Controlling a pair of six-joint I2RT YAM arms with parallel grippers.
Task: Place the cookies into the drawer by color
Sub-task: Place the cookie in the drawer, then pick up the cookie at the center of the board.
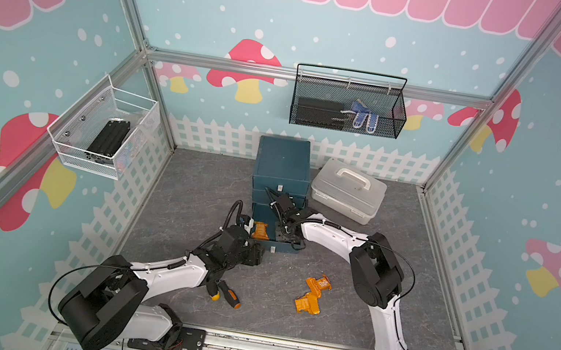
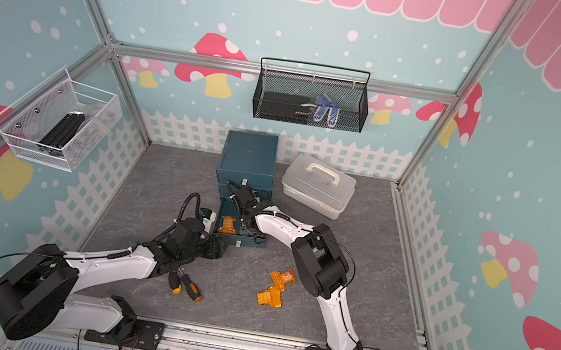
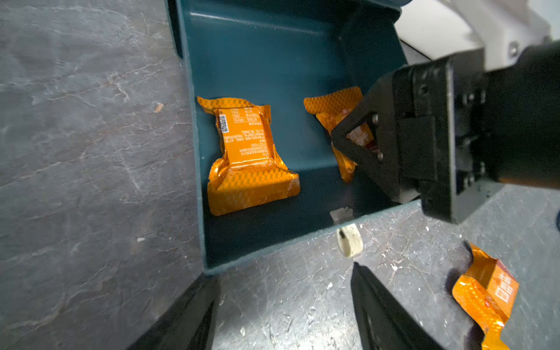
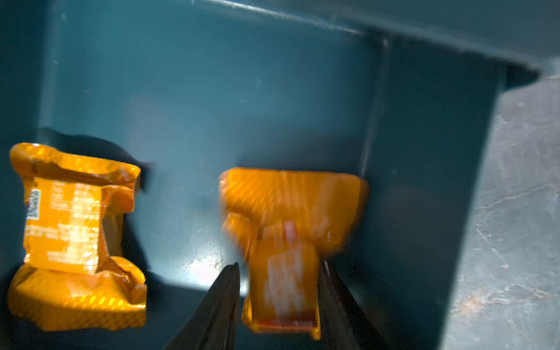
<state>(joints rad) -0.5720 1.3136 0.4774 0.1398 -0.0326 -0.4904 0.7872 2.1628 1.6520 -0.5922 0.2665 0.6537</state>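
The right gripper (image 4: 278, 265) reaches into the open bottom drawer (image 4: 212, 91), jaws flanking an orange cookie (image 4: 291, 212); I cannot tell whether they grip it. A second cookie (image 4: 75, 236) lies inside the drawer. The left gripper (image 3: 285, 272), spread and empty, hangs at the drawer's front. Two loose cookies (image 1: 319, 284) wait before the drawer, so the orange sorting looks about half done.

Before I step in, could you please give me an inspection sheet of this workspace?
Surface: grey marbled tabletop.
Job's things: dark teal three-drawer cabinet, bottom drawer open, holding two orange foil packets; two more packets lie on the tabletop.
Clutter: two black-handled screwdrivers, one with an orange end, one with a yellow end; pale grey plastic case.
Grippers: left gripper open, empty; right gripper straddles one drawer packet, grip unclear.
Cables: black loops along both arms.
Surroundings: black mesh basket, white mesh basket on the walls.
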